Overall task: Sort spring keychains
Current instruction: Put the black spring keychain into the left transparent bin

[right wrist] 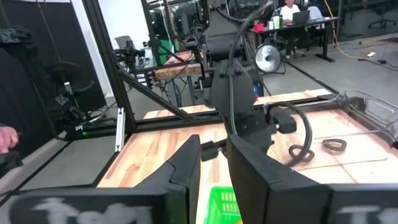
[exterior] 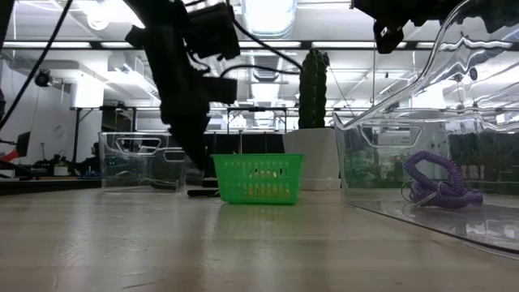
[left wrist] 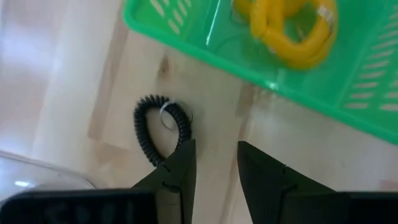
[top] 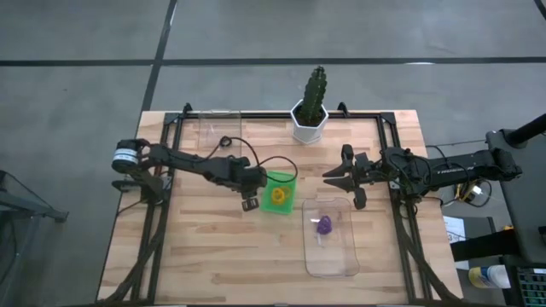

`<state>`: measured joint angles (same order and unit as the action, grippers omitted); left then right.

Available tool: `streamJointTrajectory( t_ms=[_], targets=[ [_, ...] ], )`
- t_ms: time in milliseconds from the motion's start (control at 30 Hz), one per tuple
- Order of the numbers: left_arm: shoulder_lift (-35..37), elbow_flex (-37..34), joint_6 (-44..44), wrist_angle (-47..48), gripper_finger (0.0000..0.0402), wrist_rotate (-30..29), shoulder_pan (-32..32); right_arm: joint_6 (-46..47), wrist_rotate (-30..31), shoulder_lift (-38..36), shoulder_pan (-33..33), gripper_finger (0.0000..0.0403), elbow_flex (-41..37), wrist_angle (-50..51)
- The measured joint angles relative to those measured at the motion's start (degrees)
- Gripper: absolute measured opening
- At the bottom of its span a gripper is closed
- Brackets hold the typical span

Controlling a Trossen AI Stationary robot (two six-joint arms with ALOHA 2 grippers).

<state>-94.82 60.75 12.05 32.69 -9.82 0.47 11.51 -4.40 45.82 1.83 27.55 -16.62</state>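
Observation:
A black spring keychain (left wrist: pixel 160 127) lies flat on the wood just outside the green bin (left wrist: pixel 205 53). Inside the bin lies an orange-yellow keychain (left wrist: pixel 292 28) (top: pixel 278 197). My left gripper (left wrist: pixel 216 158) (top: pixel 250 203) is open and low over the table, beside the bin's left wall, with one finger at the black coil. A purple keychain (top: pixel 324 226) (exterior: pixel 430 182) rests on the floor of the near clear box (top: pixel 333 260). My right gripper (top: pixel 333 175) (right wrist: pixel 214 165) is open and hangs in the air to the right of the bin. My left gripper comes from above, pointing down. One finger (left wrist: pixel 180 165) stands right at the black keychain's near end (left wrist: pixel 155 155), and the rest of the coil lies outside the gap. I cannot tell whether the finger touches it.
A potted cactus (top: pixel 309 109) stands at the table's far edge. A second clear box (top: pixel 217 128) sits at the far left, with a small black loop (right wrist: pixel 334 144) in it. Black frame rails (top: pixel 166 170) run along both sides. Bare wood lies near the left front.

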Motion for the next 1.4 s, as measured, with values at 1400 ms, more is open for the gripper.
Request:
streamJointTrajectory(
  t_ms=[1400],
  targets=[
    [-7.8,0.8,3.8,4.3,0.0110,1.3,-0.3,0.4,0.0,0.0,0.0,0.0084,0.0,0.1]
  ],
)
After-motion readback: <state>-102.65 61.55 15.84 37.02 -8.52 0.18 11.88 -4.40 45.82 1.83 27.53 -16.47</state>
